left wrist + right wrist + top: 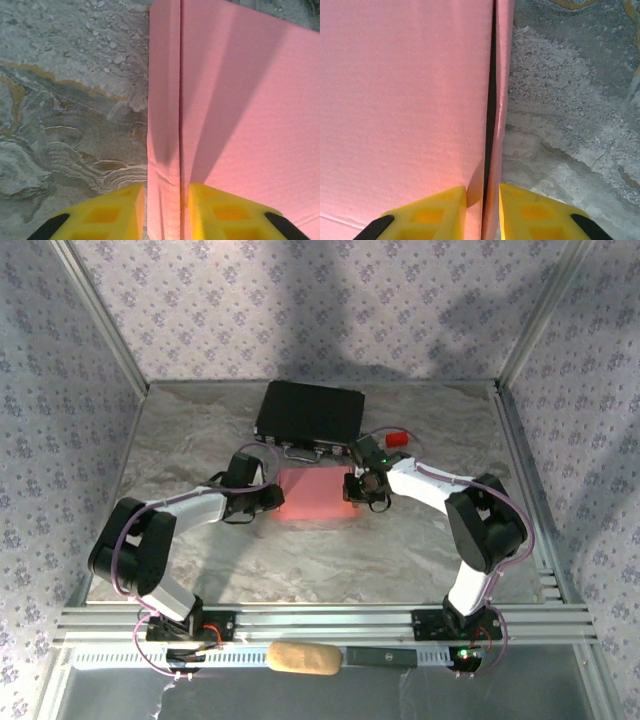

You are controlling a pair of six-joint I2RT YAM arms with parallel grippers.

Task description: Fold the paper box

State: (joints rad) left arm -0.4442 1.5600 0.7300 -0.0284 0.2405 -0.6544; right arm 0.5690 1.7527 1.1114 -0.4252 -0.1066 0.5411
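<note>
**Work area.** The paper box (315,495) lies on the marbled table (200,440) at its centre, just in front of a black hard case (310,412). A small red block (397,438) sits beside the case's right end.

**Left arm.** The arm runs from its base up to an elbow at the table's left side. The forearm then reaches inward, placing the left claw (272,498) at the box's left edge. In the left wrist view the left claw (166,194) is narrow. Its yellow fingers (115,212) stand on either side of an upright pink side strip, still closing, so the claw does not yet hold the box by that strip.

**Right arm.** The pose mirrors the left, with the elbow raised at the right and the forearm angled inward to the box's right edge. The right claw (483,194) is also narrow and straddles the seam between the broad panel and the edge strip. Whether it is clamping the card cannot be told.
</note>
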